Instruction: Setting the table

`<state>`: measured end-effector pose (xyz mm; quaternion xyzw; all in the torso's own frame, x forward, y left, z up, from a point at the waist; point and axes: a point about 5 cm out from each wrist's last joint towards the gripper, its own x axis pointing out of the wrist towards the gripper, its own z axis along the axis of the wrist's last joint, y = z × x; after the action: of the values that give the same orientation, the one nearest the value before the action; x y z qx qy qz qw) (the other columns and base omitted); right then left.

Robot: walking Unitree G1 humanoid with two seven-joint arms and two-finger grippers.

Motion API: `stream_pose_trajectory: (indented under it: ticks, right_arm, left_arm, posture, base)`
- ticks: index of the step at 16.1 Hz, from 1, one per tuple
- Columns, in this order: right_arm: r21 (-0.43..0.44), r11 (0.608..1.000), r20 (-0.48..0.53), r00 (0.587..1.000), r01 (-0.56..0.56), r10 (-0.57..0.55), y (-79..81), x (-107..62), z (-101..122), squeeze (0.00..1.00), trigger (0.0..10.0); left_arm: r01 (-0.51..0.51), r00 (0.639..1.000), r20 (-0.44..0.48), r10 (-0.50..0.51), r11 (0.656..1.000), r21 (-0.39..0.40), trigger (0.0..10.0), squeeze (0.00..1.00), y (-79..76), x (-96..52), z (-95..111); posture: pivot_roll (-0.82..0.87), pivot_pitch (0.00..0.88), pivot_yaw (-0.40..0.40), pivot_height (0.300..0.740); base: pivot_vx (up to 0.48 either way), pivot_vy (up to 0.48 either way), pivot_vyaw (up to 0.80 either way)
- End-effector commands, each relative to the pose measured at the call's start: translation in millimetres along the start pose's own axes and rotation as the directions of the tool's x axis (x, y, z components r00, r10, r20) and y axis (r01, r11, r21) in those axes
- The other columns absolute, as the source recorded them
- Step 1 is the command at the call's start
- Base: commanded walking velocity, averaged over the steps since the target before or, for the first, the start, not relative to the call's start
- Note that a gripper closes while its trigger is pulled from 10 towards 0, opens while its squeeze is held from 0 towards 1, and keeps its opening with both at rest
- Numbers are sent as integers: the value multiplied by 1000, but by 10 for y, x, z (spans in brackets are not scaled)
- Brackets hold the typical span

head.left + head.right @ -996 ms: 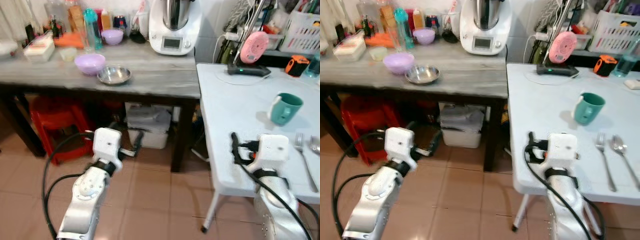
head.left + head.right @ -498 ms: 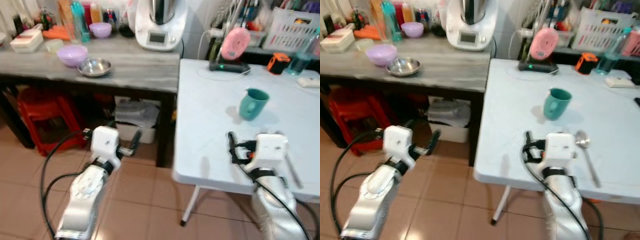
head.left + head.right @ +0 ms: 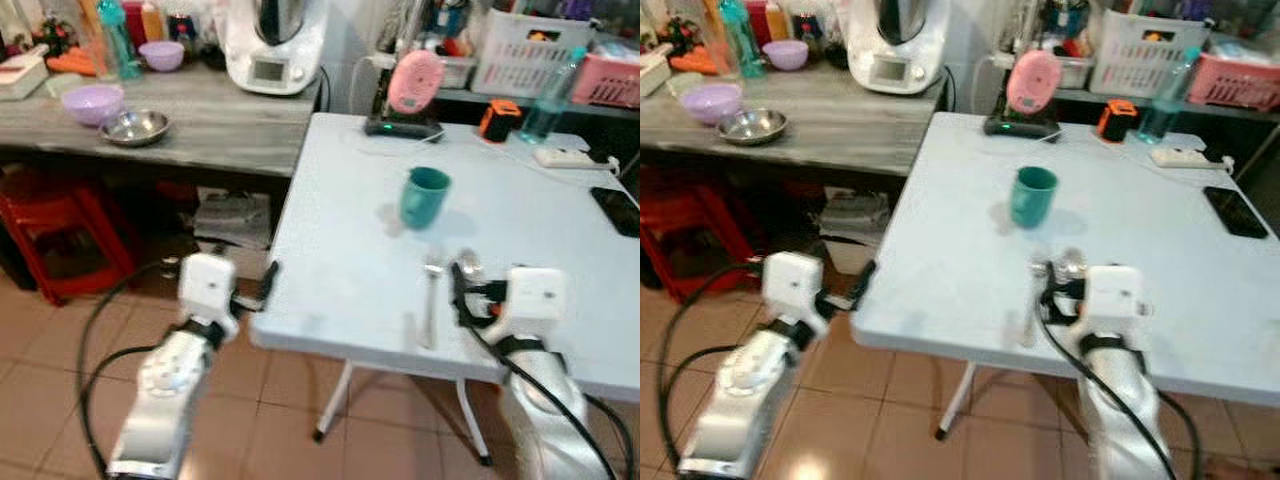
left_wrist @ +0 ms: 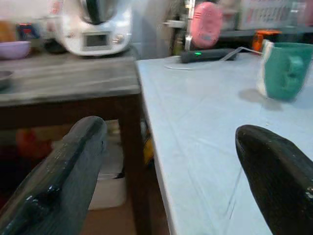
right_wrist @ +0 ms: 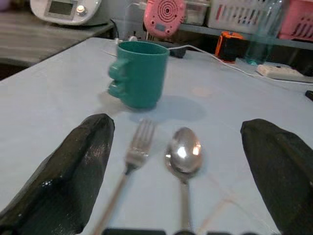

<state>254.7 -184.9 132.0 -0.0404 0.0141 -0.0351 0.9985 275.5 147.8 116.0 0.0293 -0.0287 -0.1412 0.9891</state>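
On the white table (image 3: 340, 260) stands a teal mug (image 3: 424, 195) near the middle. In front of it, towards me, a fork (image 3: 430, 300) and a spoon (image 3: 468, 265) lie side by side. My right gripper (image 3: 462, 295) hovers low over the table's front edge, just behind their handles. In the right wrist view its open fingers frame the fork (image 5: 132, 156), the spoon (image 5: 183, 152) and the mug (image 5: 142, 73), holding nothing. My left gripper (image 3: 262, 290) is open and empty at the table's left edge. The left wrist view looks across the tabletop to the mug (image 4: 286, 71).
A grey wooden counter (image 3: 200, 125) on the left carries a purple bowl (image 3: 93, 102), a steel bowl (image 3: 134, 126) and a white appliance (image 3: 272, 45). A pink device (image 3: 415, 82), an orange item (image 3: 496, 118), a bottle (image 3: 548, 100) and a phone (image 3: 615, 210) sit at the table's far side. A red stool (image 3: 50, 230) stands under the counter.
The camera has swung to the right, so the white table now sits in the middle. The fork and spoon have come to lie right before my right gripper. Both grippers stay open.
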Motion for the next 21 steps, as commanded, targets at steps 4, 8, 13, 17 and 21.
stream_pose_trajectory:
  ticks: [4,8,13,17,21]
  right_arm:
    - [-9,1000,-18,1000,-14,14,-17,54,-2,0,10000]
    - [39,996,-44,995,-84,85,128,160,-8,0,10000]
    - [73,993,-125,987,-97,105,387,362,-30,0,10000]
    - [129,990,-219,973,-51,78,532,468,-106,0,10000]
    - [140,988,-244,965,-65,98,752,592,-105,0,10000]
  left_arm:
    - [149,989,-18,-149,989,-12,10000,0,-135,-10,-29]
    - [359,933,-19,-359,933,-3,10000,0,-288,-79,-39]
    - [488,872,-41,-487,872,26,10000,0,-377,-155,-68]
    - [482,876,-36,-481,876,27,10000,0,-346,-142,-46]
    - [494,869,-36,-493,869,30,10000,0,-357,-142,-48]
  posture:
    - [-51,0,-14,740]
    - [-51,0,-13,740]
    - [-48,19,-11,740]
    - [-45,35,-13,740]
    - [-45,46,-13,740]
  base:
    - [0,0,0]
    - [0,0,0]
    - [0,0,0]
    - [0,0,0]
    - [0,0,0]
